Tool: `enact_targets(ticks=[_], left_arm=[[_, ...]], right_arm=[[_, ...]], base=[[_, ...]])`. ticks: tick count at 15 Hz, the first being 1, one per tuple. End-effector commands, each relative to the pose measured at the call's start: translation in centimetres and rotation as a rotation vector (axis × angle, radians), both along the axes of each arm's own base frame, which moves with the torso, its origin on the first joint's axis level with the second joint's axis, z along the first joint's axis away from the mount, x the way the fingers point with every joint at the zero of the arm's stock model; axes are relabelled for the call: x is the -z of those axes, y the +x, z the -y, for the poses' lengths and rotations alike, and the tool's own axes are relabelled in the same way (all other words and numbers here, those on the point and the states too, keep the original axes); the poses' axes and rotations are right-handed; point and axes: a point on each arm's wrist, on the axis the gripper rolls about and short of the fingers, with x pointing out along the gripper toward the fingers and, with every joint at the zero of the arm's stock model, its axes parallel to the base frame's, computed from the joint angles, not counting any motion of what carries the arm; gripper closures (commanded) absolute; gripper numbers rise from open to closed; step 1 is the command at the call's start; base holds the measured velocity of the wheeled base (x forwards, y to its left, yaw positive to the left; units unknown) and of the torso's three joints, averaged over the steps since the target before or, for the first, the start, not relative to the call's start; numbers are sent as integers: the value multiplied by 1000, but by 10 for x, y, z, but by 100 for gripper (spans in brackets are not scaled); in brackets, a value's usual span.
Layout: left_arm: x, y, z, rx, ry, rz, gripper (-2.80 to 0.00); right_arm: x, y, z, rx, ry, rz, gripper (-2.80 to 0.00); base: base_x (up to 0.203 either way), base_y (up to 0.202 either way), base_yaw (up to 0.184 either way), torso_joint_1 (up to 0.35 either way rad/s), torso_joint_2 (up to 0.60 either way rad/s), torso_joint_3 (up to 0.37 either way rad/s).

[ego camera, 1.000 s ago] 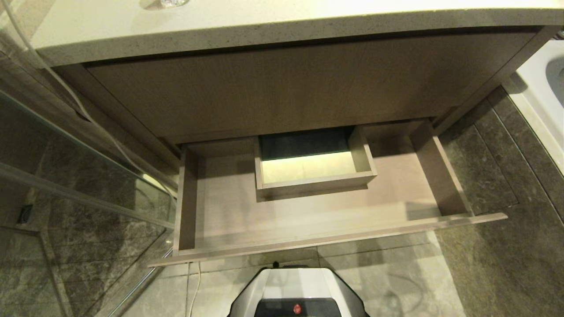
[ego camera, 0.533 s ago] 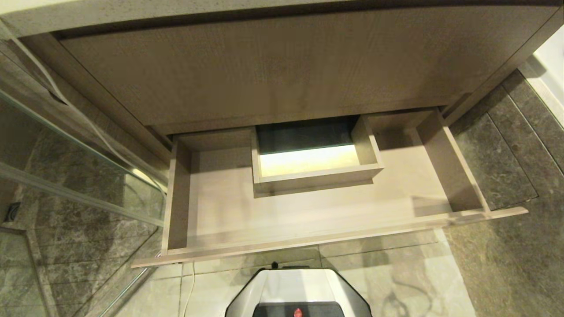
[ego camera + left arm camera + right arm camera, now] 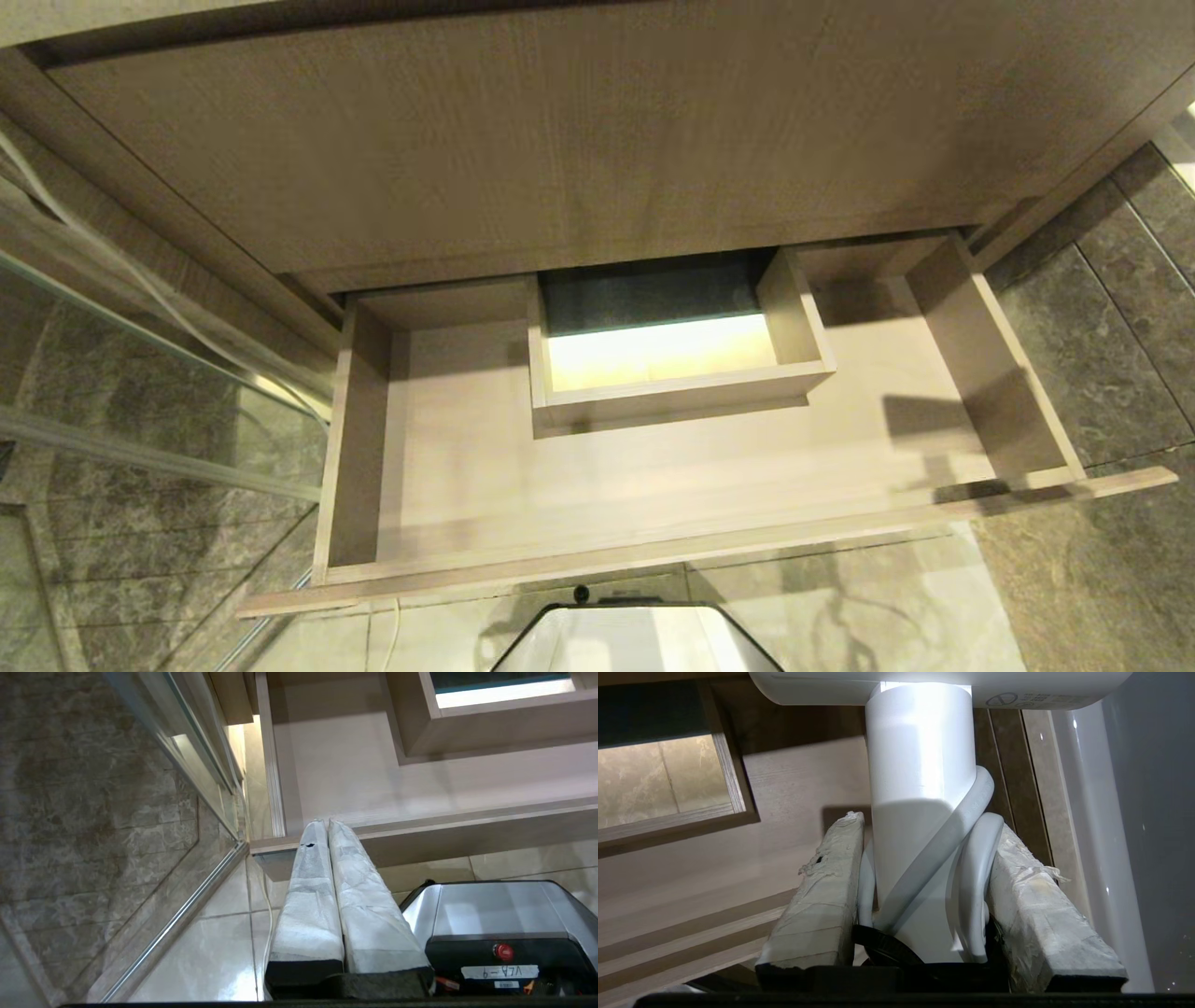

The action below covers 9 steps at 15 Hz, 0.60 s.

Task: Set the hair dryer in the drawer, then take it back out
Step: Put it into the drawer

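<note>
Two tools, different states: right tool (image 3: 924,877) clamped on hair dryer (image 3: 920,788) handle by drawer's right side; left tool (image 3: 327,826) pressed together, idle. Head view dipped closer onto open, empty drawer, mid frame — placing imminent.

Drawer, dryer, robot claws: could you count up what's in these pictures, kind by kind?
Drawers pulled open: 1, the drawer, nothing lying in it
Hair dryers: 1, the hair dryer, white, clamped by its handle
Grippers: 2, the right gripper holding the dryer, the left gripper shut and empty
Total: 4
</note>
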Motion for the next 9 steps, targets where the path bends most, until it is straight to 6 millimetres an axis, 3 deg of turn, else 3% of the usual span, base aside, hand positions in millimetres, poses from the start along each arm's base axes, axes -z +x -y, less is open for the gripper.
enact_targets(ticks=[1,6,9], left_arm=[[0,0,0,0,0,0,0],[0,0,0,0,0,-1,0],[0,0,0,0,0,1,0]], right_arm=[[7,0,0,-1,3,-38,0],[48,10,-2,-27,24,-193,0],[51,13,-3,-34,28,-191,0]], base=[[0,0,0,168,125,351],[0,0,0,83,55,122],[0,0,0,44,20,46]])
